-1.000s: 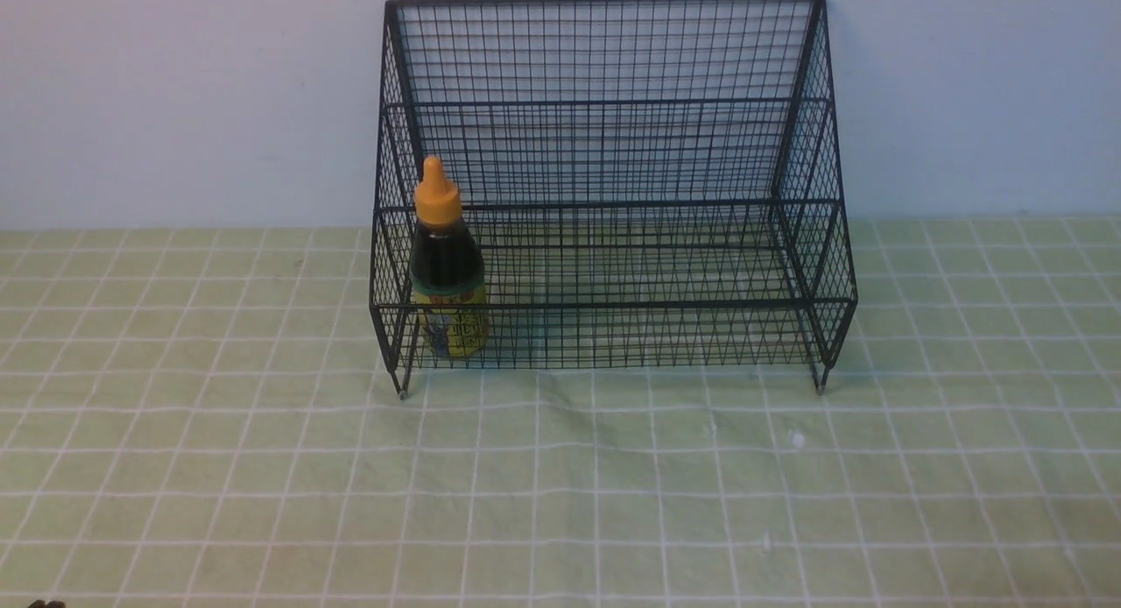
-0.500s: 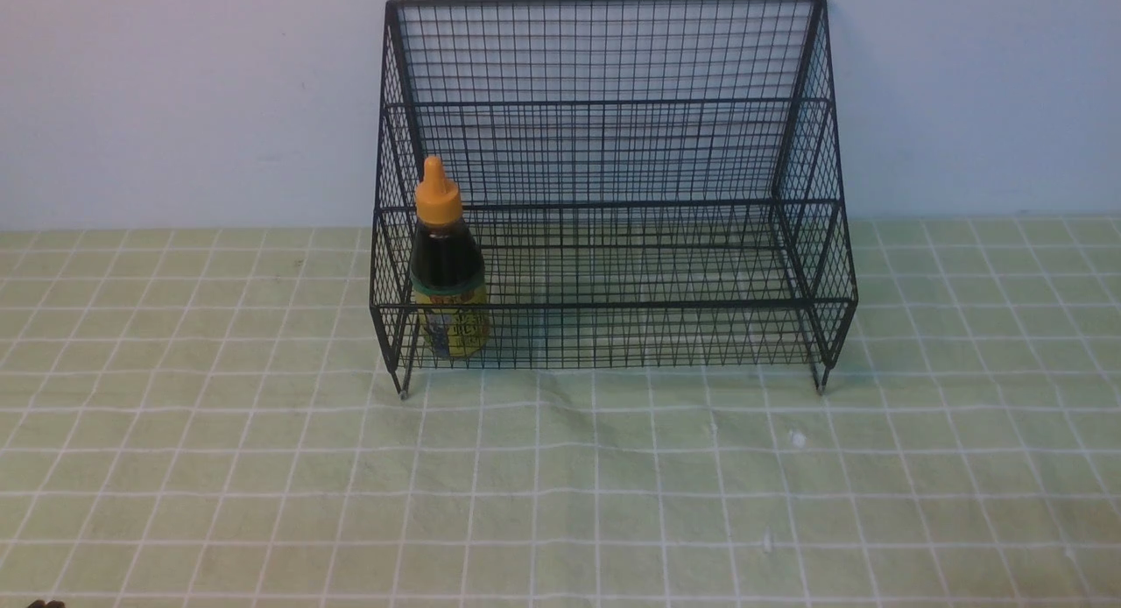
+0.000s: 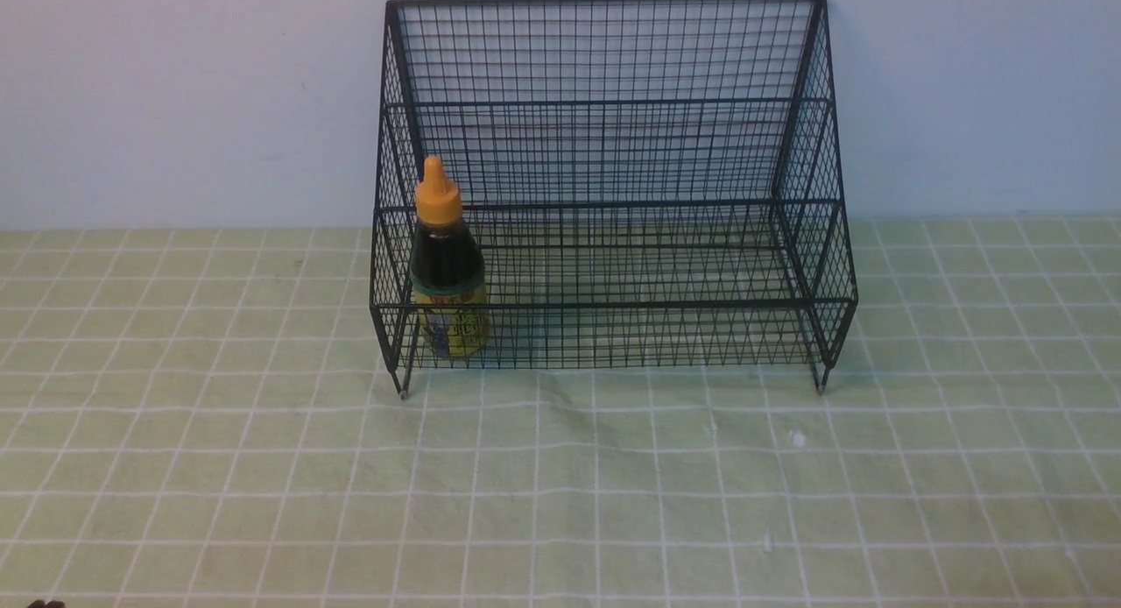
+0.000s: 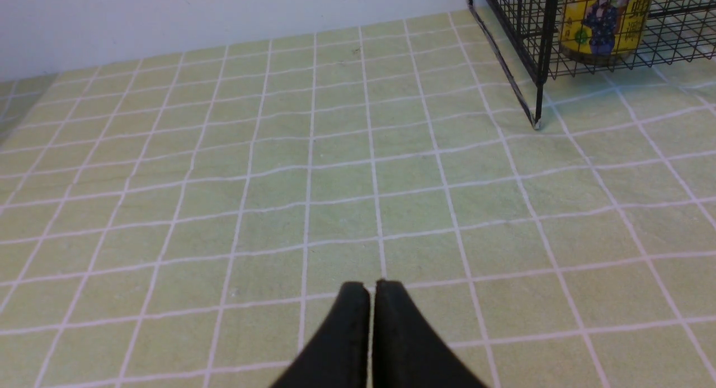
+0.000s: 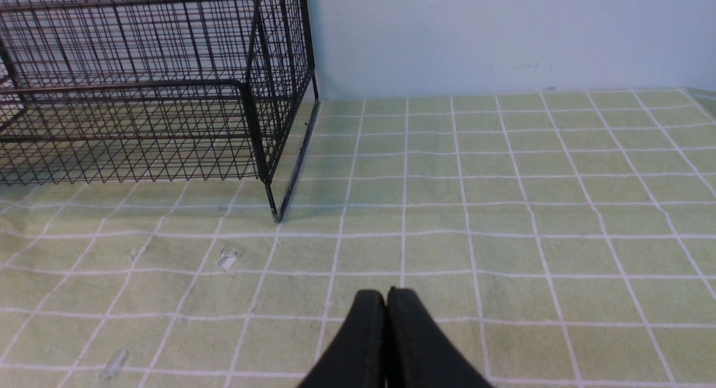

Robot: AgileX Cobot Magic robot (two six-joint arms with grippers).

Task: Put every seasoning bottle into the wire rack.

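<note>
The seasoning bottle (image 3: 448, 266), dark liquid with an orange pointed cap and a yellow-green label, stands upright in the lower tier of the black wire rack (image 3: 613, 100), at its left end. Its label also shows in the left wrist view (image 4: 601, 22), behind the rack's corner post (image 4: 545, 58). My left gripper (image 4: 371, 287) is shut and empty, low over the cloth, well short of the rack. My right gripper (image 5: 386, 294) is shut and empty, over the cloth off the rack's right corner (image 5: 254, 131). Only a dark tip of the left arm (image 3: 44, 604) shows in the front view.
A green checked cloth (image 3: 560, 485) covers the table. The rack stands against a pale wall (image 3: 175, 100). Small white flecks lie on the cloth in front of the rack (image 3: 795, 437), also seen in the right wrist view (image 5: 226, 260).
</note>
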